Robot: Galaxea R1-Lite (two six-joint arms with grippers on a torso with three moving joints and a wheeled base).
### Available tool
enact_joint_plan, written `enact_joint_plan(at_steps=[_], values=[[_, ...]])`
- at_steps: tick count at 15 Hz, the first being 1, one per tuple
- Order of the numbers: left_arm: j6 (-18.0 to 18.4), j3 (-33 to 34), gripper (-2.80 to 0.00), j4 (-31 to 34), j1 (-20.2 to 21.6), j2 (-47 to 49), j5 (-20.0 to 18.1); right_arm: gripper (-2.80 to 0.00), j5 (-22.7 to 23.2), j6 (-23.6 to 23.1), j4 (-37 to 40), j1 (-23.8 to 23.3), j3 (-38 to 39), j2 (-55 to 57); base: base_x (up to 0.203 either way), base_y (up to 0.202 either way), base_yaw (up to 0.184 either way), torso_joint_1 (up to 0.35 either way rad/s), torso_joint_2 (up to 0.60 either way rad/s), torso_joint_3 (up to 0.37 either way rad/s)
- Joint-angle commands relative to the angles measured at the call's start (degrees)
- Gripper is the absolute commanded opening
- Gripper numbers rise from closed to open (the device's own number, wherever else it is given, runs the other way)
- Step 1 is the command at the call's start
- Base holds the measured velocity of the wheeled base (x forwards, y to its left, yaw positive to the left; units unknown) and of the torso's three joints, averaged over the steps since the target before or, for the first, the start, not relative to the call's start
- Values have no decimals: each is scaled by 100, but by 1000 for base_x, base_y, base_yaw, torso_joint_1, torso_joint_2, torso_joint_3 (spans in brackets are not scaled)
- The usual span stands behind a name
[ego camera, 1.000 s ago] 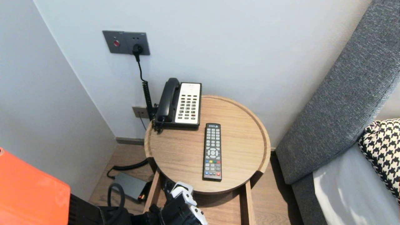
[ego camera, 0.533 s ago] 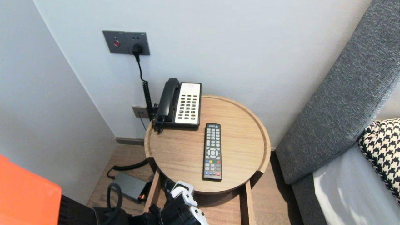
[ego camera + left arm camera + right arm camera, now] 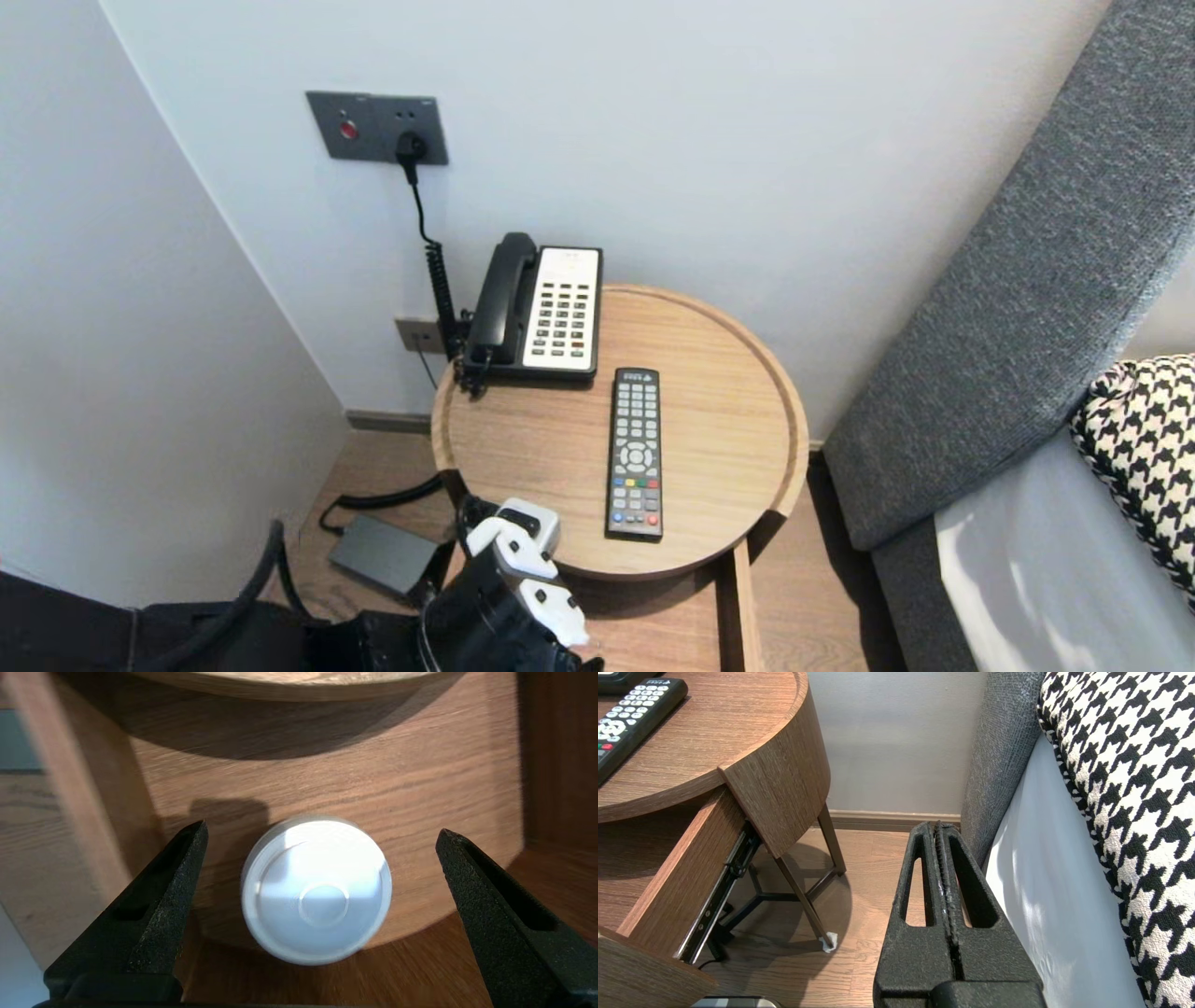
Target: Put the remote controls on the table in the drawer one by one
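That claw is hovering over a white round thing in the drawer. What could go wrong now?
1. The white round lid looks smooth; the open left jaws could knock it aside or let it slip when closing.
2. The tabletop rim overhangs close by, so the arm might bump it when lifting out.

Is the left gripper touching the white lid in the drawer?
Apart. The left wrist view shows the left gripper open, with wood of the drawer between each finger and the white lid.
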Motion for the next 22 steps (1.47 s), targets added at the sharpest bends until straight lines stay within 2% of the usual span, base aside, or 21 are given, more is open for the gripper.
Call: enact_joint_plan(at_steps=[1, 8, 12, 15, 18, 20, 22], values=[[-13, 31, -280, 158, 23, -572, 4, -280, -2, 1, -3, 2, 141, 6, 0, 0, 0, 0, 0, 0], [42, 250, -280, 746, 363, -1693, -90, -280, -2, 1, -3, 2, 141, 3, 0, 0, 0, 0, 0, 0], [292, -262, -280, 1036, 767, -1835, -326, -280, 6, 1, -3, 2, 141, -3, 0, 0, 0, 0, 0, 0], [323, -1748, -280, 1529, 1274, -1470, -655, -280, -2, 1, -3, 2, 141, 6, 0, 0, 0, 0, 0, 0], [324, -3079, -280, 2245, 1458, -657, -672, -280, -1, 1, -3, 2, 141, -2, 0, 0, 0, 0, 0, 0], [249, -3619, -280, 2434, 1458, -195, -596, -280, -2, 1, -3, 2, 141, 4, 0, 0, 0, 0, 0, 0], [-30, -3872, -280, 2464, 1369, 192, -331, -280, -2, 1, -3, 2, 141, -3, 0, 0, 0, 0, 0, 0]])
